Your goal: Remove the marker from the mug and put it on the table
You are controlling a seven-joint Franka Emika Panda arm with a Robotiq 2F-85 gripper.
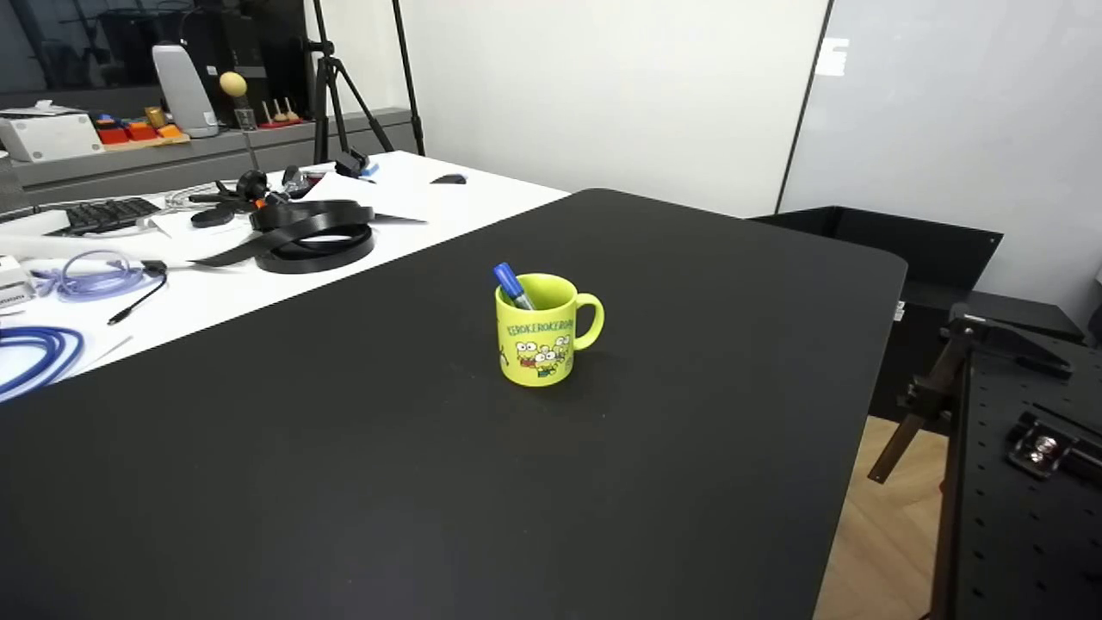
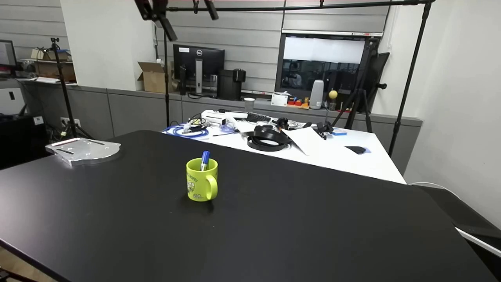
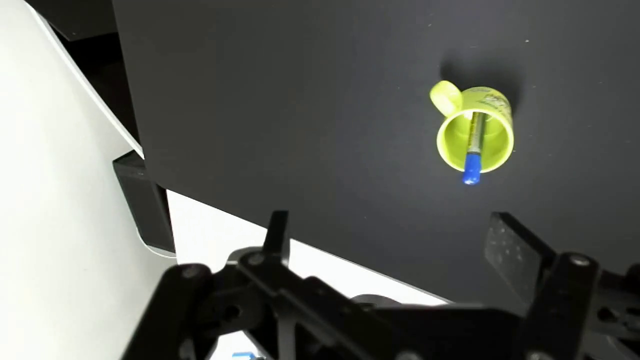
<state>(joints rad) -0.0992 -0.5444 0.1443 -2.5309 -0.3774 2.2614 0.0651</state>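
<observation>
The yellow-green mug (image 1: 535,349) stands upright on the black table (image 1: 689,448); it also shows in an exterior view (image 2: 197,183) and the wrist view (image 3: 475,97). The marker (image 1: 510,282) leans inside the mug with its blue cap sticking out above the rim; it also shows in an exterior view (image 2: 205,158) and the wrist view (image 3: 472,162). Its lower end is hidden in the mug in both exterior views. My gripper (image 3: 390,216) is open and empty, away from the mug and marker. In an exterior view the gripper (image 2: 191,27) hangs high above the table at the top edge.
A white table (image 1: 448,202) with cables, a coiled black strap (image 1: 314,245) and papers adjoins the black table. A silver metal plate (image 2: 84,150) lies at the black table's far left edge in an exterior view. A black perforated bench (image 1: 1033,525) stands beside the table.
</observation>
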